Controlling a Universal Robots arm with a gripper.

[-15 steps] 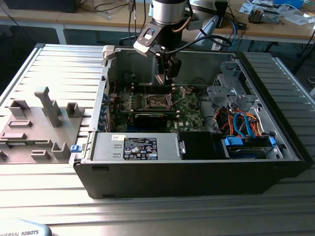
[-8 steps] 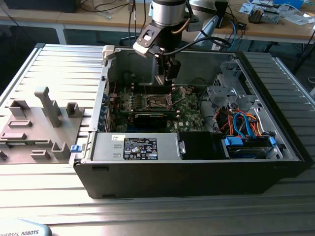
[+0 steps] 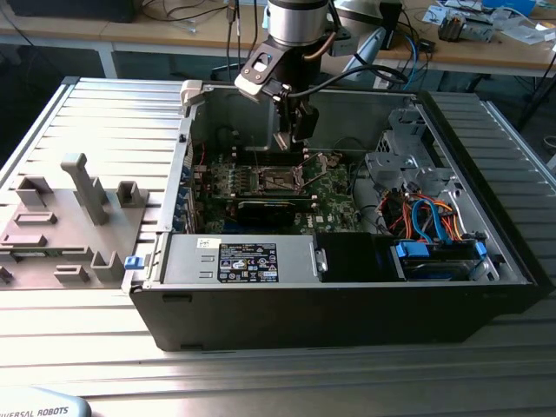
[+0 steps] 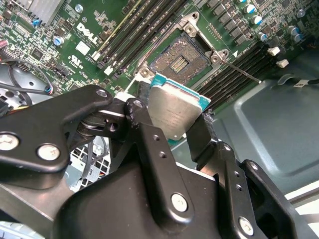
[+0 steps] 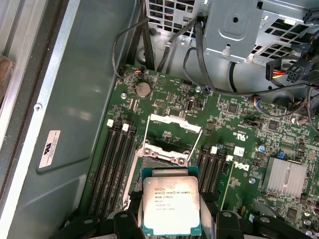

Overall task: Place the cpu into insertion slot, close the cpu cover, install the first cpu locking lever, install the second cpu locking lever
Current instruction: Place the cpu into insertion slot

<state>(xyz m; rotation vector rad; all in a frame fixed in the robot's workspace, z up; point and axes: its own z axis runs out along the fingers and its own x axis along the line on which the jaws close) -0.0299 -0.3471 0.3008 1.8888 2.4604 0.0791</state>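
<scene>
The gripper (image 3: 294, 132) is hanging inside the case, its 2 fingers (image 4: 149, 139) pinching the cpu (image 4: 175, 110) by opposite edges, silver top showing. The insertion slot (image 4: 180, 60) is lying uncovered straight beyond the jaw tips, apart from the chip, whose edges look roughly squared to it.

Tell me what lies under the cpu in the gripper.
Below the cpu, held in the gripper, lies the green motherboard with the open insertion slot, dark centre showing. The chip hides the slot's near edge and the board straight beneath.
</scene>
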